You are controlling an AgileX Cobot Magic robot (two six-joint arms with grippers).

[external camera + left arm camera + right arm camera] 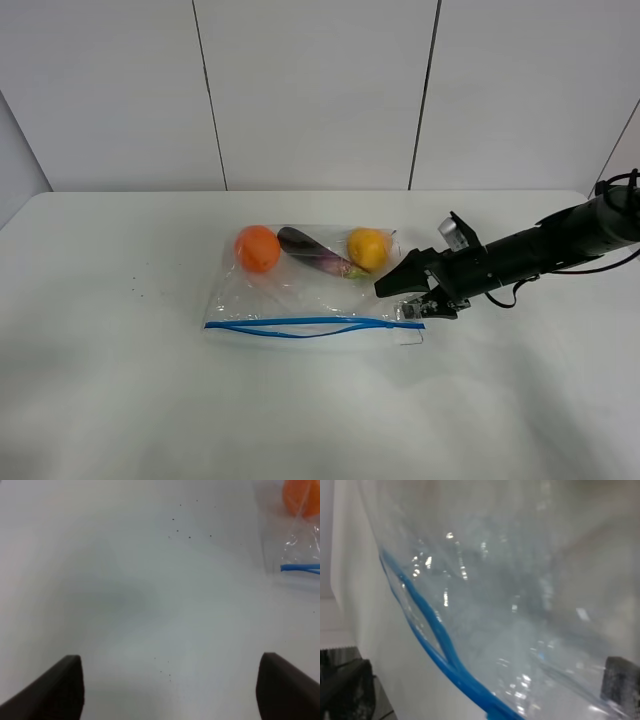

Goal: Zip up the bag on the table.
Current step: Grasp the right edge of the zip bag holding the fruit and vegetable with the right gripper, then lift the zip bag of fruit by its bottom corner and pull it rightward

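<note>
Ahead of the left claw [170, 682], well apart from it, we see only one corner of the bag [300, 547]. The claw's fingers are spread wide above the table [125, 595]. Toward the right claw lie an orange fruit [258, 248], a dark purple vegetable [315, 252] and a yellow fruit [367, 248], all inside the bag. The blue zip strip [300, 327] gapes midway. The right claw [415, 308] is at the strip's end, jaws apart, with the bag's corner between them.

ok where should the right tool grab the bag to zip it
Pinch the blue zip strip at its right end, coming in low from the right, where the right tool sits open. The bag lies flat and the strip runs sideways, its two tracks parted mid-length, so sliding left could close it.
</note>
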